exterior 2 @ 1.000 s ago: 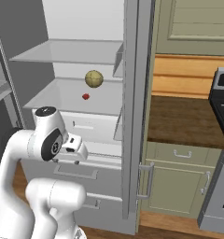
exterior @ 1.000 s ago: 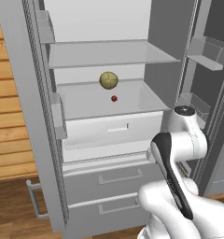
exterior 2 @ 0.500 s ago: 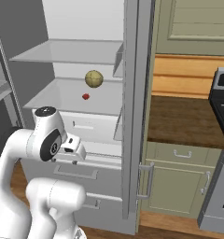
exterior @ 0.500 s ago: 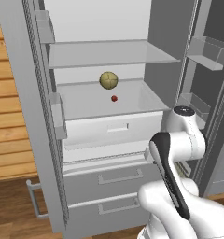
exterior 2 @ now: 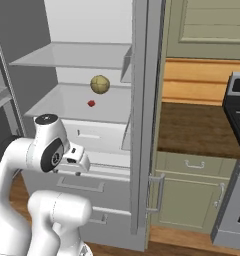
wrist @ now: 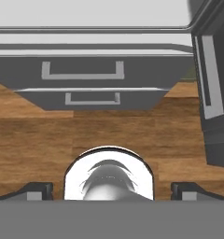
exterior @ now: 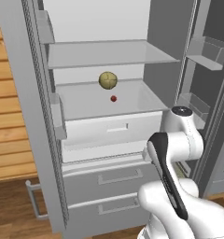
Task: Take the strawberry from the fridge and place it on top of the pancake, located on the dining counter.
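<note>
I see the tall light-grey double-door fridge standing open, with the tiny dark-red strawberry on its white middle shelf, just in front of the larger yellow-green round fruit. My two-finger gripper hangs empty, fingertips spread wide, aimed down at the two lower drawers and wooden floor.

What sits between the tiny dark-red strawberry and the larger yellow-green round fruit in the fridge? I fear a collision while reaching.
Nothing: bare white shelf separates the tiny dark-red strawberry from the yellow-green round fruit behind it, in both base views.
</note>
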{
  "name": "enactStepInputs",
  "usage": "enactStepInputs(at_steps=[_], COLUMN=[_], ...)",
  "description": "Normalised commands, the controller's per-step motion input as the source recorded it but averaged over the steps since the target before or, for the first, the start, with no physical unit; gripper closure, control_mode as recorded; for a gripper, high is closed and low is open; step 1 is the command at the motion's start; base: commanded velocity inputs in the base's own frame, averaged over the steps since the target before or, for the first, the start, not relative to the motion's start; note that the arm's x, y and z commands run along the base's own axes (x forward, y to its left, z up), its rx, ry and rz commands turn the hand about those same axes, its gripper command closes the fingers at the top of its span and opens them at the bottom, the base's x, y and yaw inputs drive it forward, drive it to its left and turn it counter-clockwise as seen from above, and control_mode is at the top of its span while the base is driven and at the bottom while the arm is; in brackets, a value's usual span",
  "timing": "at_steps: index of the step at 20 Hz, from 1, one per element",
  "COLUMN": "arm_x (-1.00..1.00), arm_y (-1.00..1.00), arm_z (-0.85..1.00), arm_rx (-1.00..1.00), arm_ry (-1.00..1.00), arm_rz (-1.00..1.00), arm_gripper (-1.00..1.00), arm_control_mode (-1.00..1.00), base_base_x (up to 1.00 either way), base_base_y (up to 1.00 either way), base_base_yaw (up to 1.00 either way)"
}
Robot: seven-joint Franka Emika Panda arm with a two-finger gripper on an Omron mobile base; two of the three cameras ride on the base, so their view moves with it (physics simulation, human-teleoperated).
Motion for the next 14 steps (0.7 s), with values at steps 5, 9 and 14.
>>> enactStepInputs(at_steps=[5, 9, 14], arm_x=[0.0, 0.0, 0.0], arm_y=[0.0, 0.0, 0.0], arm_z=[0.0, 0.0, 0.0], arm_rx=[0.0, 0.0, 0.0], arm_ry=[0.0, 0.0, 0.0], arm_rz=[0.0, 0.0, 0.0], arm_gripper=[-1.0, -1.0, -1.0], arm_control_mode=[1.0, 1.0, 1.0], base_base_x=[0.0, 0.0, 0.0], base_base_y=[0.34, 0.3, 0.29], base_base_yaw=[-0.13, -0.15, -0.03])
